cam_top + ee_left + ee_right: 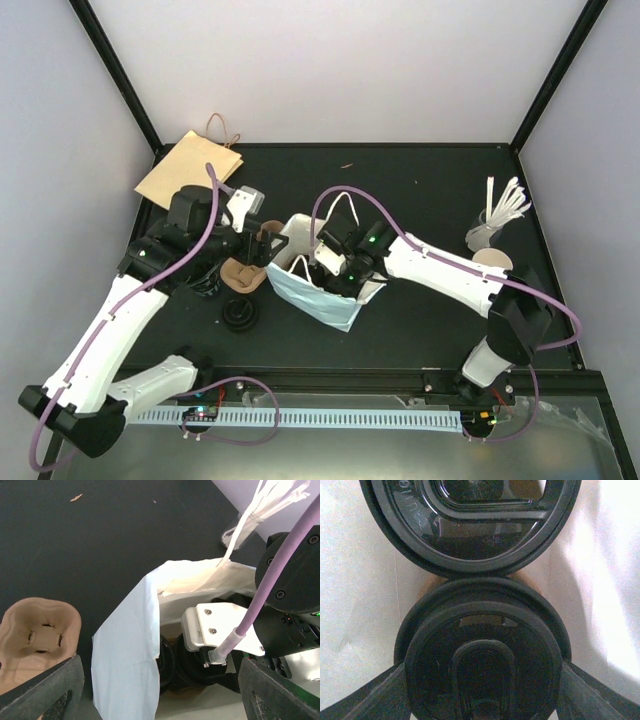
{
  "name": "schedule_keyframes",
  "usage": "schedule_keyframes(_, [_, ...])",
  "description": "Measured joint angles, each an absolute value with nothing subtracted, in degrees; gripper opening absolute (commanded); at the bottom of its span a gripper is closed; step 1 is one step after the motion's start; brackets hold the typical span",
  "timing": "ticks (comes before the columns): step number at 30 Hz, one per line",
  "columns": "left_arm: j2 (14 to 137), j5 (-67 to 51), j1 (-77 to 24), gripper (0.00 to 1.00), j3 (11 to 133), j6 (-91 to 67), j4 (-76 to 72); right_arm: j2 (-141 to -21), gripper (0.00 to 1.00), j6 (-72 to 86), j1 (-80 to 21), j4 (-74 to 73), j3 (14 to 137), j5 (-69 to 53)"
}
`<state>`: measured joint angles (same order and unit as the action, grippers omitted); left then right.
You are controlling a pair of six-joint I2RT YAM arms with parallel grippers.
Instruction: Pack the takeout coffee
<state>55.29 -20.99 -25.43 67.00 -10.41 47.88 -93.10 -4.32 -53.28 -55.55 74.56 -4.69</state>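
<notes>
A pale blue-white paper bag (322,303) stands open mid-table; it also shows in the left wrist view (125,650). My right gripper (332,265) reaches down into it and is shut on the takeout coffee, whose round black lid (482,660) sits between my two fingers (365,700). A second black-lidded cup (470,520) stands just beyond it in the bag, the lids touching. In the left wrist view both lids (197,665) show dark under the right wrist. My left gripper (272,245) is open at the bag's left rim, its fingers (42,692) wide apart.
A brown cardboard cup carrier (243,272) lies left of the bag, also in the left wrist view (37,630). A flat brown paper bag (190,165) lies back left. Loose black lids (240,315) sit in front. A holder of white sticks (495,225) stands far right.
</notes>
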Motion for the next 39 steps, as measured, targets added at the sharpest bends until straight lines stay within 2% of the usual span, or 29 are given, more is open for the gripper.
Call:
schedule_keyframes(4, [58.2,-20.1,-26.5,0.69,69.2,-9.6,48.9,-93.9,0.67,-3.5,-53.3,-55.6,75.2,-4.4])
schedule_keyframes(18, [65.8,-10.3,-30.3,0.44,73.0,-6.0,53.1,-95.0,0.67,-0.9,-54.7,-56.1,76.5,-1.5])
schedule_keyframes(32, [69.4,-6.9,-30.5,0.27,73.6,-5.9,53.7,-93.9,0.67,1.6,-57.3,-53.4,74.0,2.4])
schedule_keyframes(39, [70.7,-6.7,-30.5,0.06,75.7,-5.9,55.1,-93.4,0.67,1.7,-57.3,-53.3,74.3,2.5])
